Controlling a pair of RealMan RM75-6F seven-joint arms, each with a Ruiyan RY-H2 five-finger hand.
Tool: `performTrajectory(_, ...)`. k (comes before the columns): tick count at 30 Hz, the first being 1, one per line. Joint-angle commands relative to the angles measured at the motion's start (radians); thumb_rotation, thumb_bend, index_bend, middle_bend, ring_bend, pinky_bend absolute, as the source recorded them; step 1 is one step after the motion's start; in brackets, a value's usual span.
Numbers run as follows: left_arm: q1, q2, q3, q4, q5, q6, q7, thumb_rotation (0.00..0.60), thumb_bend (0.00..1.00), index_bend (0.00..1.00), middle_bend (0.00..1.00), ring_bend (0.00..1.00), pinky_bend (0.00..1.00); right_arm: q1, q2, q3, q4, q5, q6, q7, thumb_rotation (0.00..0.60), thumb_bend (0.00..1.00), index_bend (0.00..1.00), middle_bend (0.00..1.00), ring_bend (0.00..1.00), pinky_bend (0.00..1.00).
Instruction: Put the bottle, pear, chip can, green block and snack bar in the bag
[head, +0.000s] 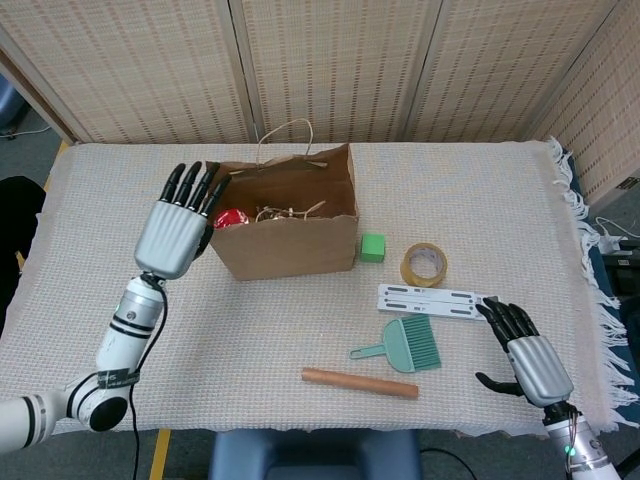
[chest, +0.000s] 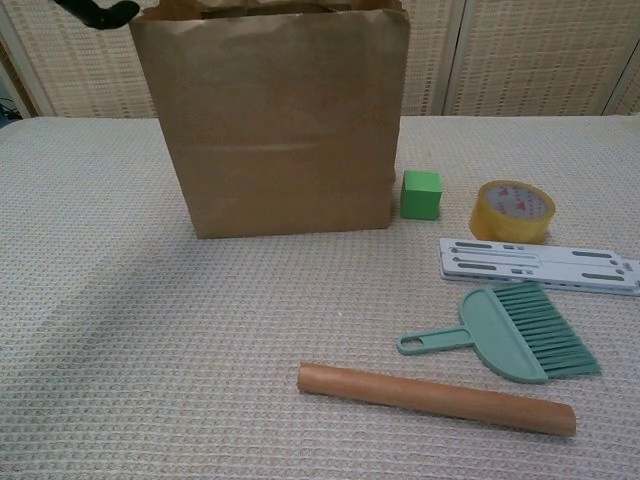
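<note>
Near edge of the table: the right hand (head: 527, 352) rests by the near right corner, fingers apart, holding nothing. Beside it lie a wooden rod (head: 360, 382), a green hand brush (head: 408, 345) and a grey slotted strip (head: 432, 299); further in sits a roll of tape (head: 424, 264). None of these belongs in the bag.

Mid-table: the green block (head: 372, 247) stands on the cloth just beside the right wall of the paper bag (head: 290, 250) — apparently the one task item left outside. The bag stands open, something red visible within.

Left of the bag: the left hand (head: 180, 228) is raised, fingers spread, empty.

Suggested technique — approach the block from its free right side, pinch it without nudging the bag wall, lift above the rim, then release inside.
</note>
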Motion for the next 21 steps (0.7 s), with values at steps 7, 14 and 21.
performTrajectory(7,0.304,0.135,0.105,-0.201,-0.099,0.154,-0.314,0.600,0.42,0.01,0.00,0.00,0.10,-0.001,-0.012,0.003,0.016,-0.004,0.006,-0.047,0.600,0.07,0.00,0.00,0.00,0.00)
performTrajectory(14,0.507,0.068,0.291,-0.004,0.130,0.299,-0.420,0.600,0.42,0.01,0.00,0.00,0.08,-0.005,-0.023,0.005,0.026,-0.004,0.014,-0.070,0.600,0.07,0.00,0.00,0.00,0.00)
performTrajectory(21,0.587,0.036,0.352,0.179,0.251,0.348,-0.413,0.600,0.42,0.01,0.00,0.00,0.06,-0.007,-0.026,0.004,0.030,-0.007,0.016,-0.088,0.600,0.07,0.00,0.00,0.00,0.00)
